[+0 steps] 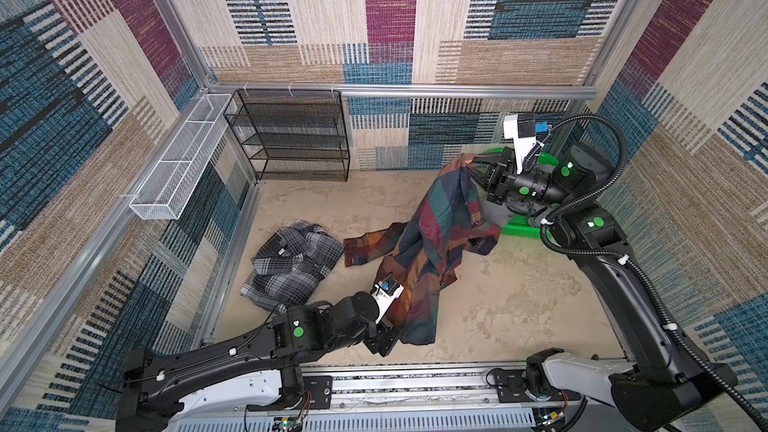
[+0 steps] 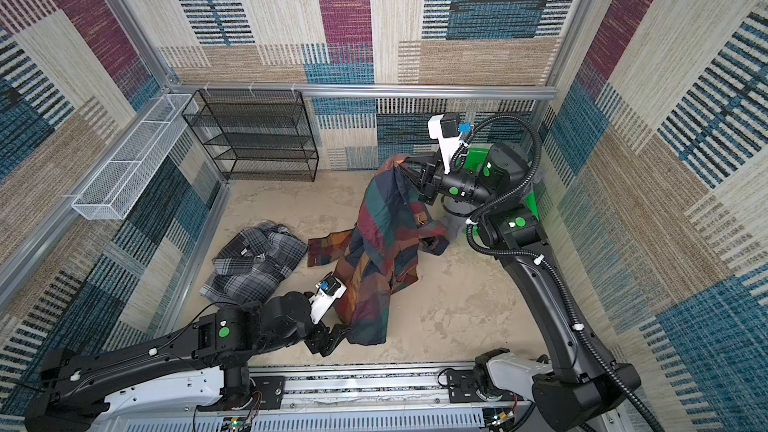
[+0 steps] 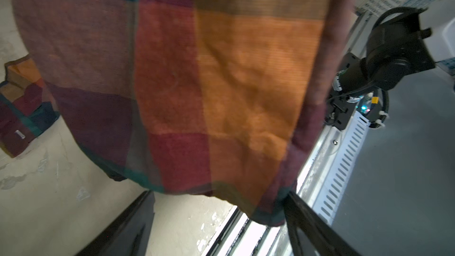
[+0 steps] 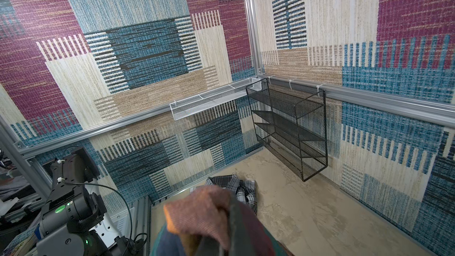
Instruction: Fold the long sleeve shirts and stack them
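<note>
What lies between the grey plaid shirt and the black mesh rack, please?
Only bare beige tabletop separates the grey plaid shirt from the black mesh rack, as both top views show.

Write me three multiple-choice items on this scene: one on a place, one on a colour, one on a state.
1. The grey shirt lies:
A) crumpled on the table, left of the colourful shirt
B) draped over an arm
C) hanging from a gripper

2. The plastic basket on the table is:
A) blue
B) green
C) yellow

3. The right gripper is:
A) open
B) shut on the colourful shirt
C) shut on the grey shirt

Answers:
1 A, both top views show it heaped on the table.
2 B, its green slats show beside the colourful shirt.
3 B, the cloth hangs from its closed jaws.
</note>
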Tool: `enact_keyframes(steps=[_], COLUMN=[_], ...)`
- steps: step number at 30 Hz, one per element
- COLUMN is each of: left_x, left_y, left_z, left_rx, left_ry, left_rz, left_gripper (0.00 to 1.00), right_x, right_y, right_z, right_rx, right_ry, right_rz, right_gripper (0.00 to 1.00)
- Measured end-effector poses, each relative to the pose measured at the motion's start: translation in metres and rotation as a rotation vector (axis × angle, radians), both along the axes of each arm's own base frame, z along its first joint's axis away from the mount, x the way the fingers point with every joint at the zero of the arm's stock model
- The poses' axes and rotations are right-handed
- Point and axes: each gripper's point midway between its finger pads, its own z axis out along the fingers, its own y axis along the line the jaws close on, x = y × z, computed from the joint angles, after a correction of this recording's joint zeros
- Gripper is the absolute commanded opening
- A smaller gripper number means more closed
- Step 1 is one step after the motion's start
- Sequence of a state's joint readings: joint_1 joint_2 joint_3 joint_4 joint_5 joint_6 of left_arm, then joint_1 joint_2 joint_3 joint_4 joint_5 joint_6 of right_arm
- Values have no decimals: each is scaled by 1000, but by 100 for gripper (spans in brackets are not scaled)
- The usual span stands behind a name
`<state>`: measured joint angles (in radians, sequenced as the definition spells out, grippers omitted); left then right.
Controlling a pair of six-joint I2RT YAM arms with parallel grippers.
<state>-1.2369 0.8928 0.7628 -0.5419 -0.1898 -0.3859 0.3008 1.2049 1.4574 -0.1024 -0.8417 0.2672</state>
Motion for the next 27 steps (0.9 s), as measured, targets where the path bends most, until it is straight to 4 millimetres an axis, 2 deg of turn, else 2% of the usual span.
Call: enact_keyframes(steps=[4, 8, 13, 15, 19, 23, 27], left_x=[3, 5, -3, -6, -10, -12, -10], left_y=[-2, -8, -20, -23, -25, -26, -29], left_z=[-4, 1, 8, 9, 2, -6, -8], left_rx=[10, -24, -93, -116, -132, -131, -133], left_ry=[-3, -10, 44, 66, 112, 139, 144], left_rz=[15, 14, -14, -17, -12, -5, 1], left_gripper=[78, 77, 77, 74, 57, 35, 22], right_x=[-1, -1, 0, 0, 1, 0, -2], right_y=[0, 0, 0, -1, -1, -1, -2], right_z=[0, -2, -3, -3, -5, -4, -2], right_rx=[-1, -1, -2, -3, -4, -2, 1], right_ry=[0, 2, 6, 3, 6, 3, -5], right_rz=[3, 3, -1, -5, -8, -8, -8], right_gripper=[0, 0, 0, 0, 0, 0, 0])
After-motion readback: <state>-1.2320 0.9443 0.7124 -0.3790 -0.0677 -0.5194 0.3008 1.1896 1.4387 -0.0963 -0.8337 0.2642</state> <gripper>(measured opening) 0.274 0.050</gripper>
